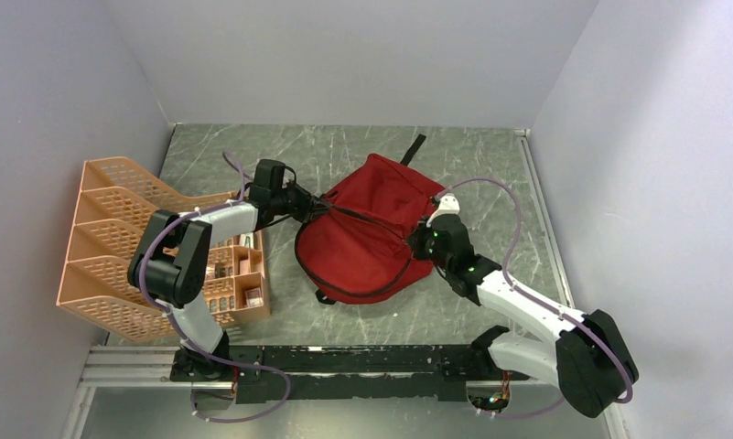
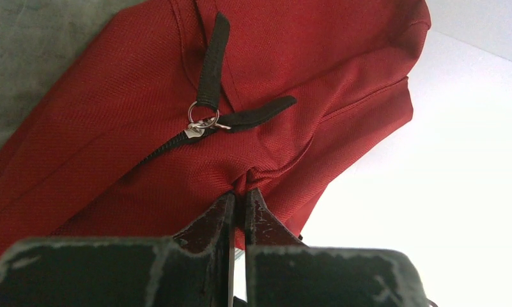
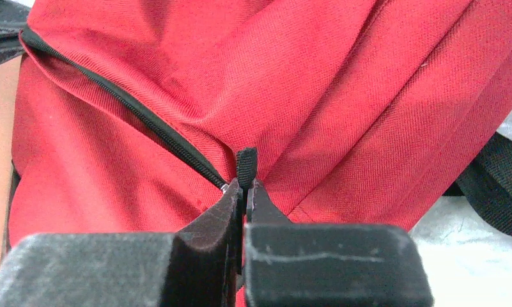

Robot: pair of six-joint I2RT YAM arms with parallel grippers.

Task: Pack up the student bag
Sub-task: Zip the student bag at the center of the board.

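The right jaws were clamped on the black zipper pull (image 3: 245, 165); the left jaws pinched a fold of the student bag (image 1: 371, 229), which lay mid-worktop (image 1: 344, 146), right of the orange organiser (image 1: 115, 247). The zipper seemed the step in hand; next, both jaws needed to let go.

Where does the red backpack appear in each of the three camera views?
Top view: the backpack lies mid-table between the two arms, right of the orange rack.
Left wrist: it fills the upper left; the left fingers pinch its fabric.
Right wrist: it fills most of the frame; the right fingers pinch a black pull tab.
Shared landmark: the bag's black zipper.
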